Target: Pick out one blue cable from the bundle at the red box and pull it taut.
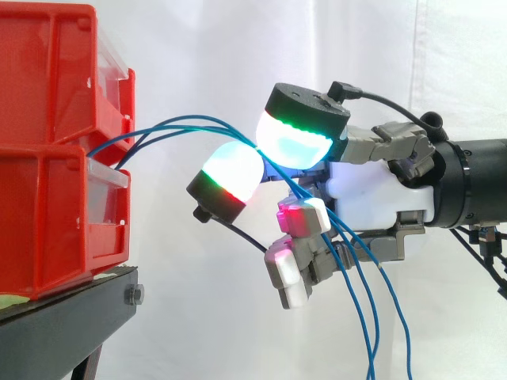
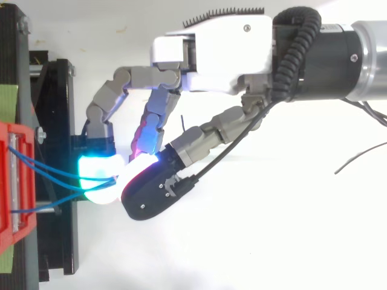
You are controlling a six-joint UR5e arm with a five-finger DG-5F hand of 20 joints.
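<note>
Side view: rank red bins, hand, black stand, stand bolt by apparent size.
1. The red bins and the hand, partly closed around the blue cables: about alike, bins cropped by the frame, so no ranking.
2. The black stand, visible part.
3. The bolt.

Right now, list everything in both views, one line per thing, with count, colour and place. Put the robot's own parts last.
red bins: two, red, stacked on the stand at the left of the side view
clear inserts: two, see-through, one in each bin's front
blue cables: three, blue, arching from between the bins, through the hand, then hanging down
black stand: one, black, under the bins
green strip: one, green, at the left edge of the top view
white curtain: one, white, behind everything
hand: one, white and grey; glowing fingers curled on the cables
arm: one, black, from the right
</note>
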